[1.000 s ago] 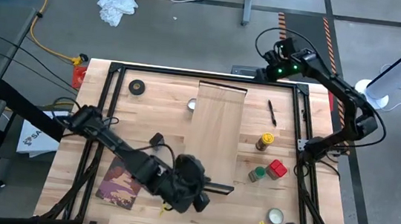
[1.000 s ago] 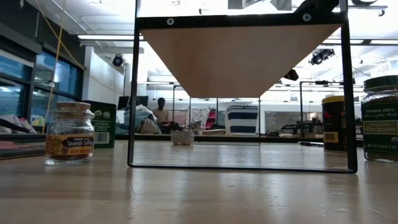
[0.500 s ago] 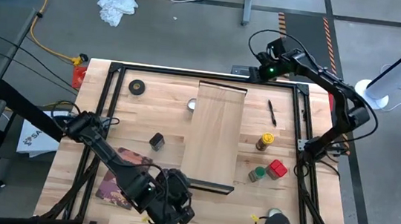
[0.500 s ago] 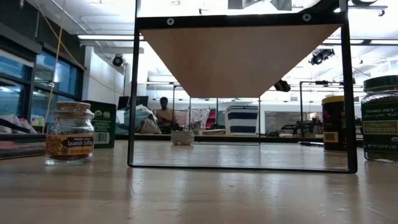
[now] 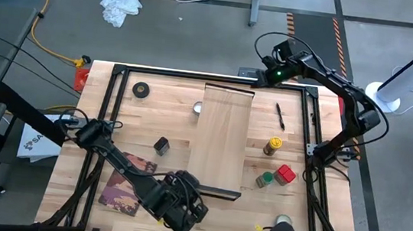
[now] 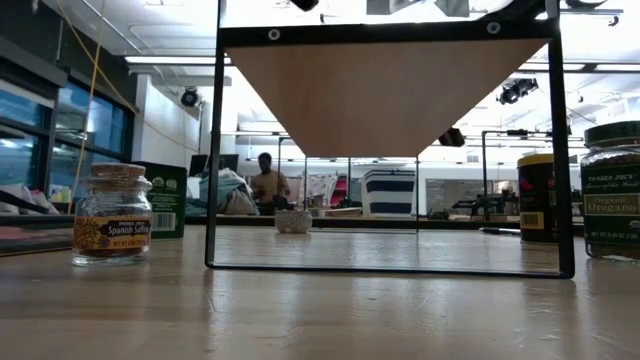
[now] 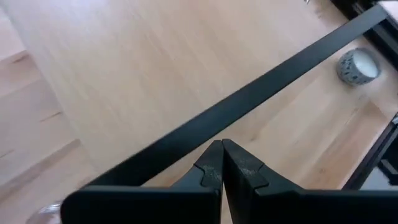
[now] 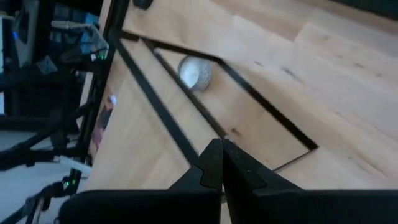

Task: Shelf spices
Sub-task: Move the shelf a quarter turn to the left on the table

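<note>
With both grippers clenched on nothing, I see no spice carried: left gripper [image 5: 182, 203] hovers beside the shelf [image 5: 219, 140] near end, black square tin [image 5: 162, 145] close by; right gripper [image 5: 268, 60] waits past the far end.

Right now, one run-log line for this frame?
left gripper: shut, empty, at shelf near end | right gripper: shut, empty, beyond table far edge | spices: none shelved | black tin: left of shelf
</note>
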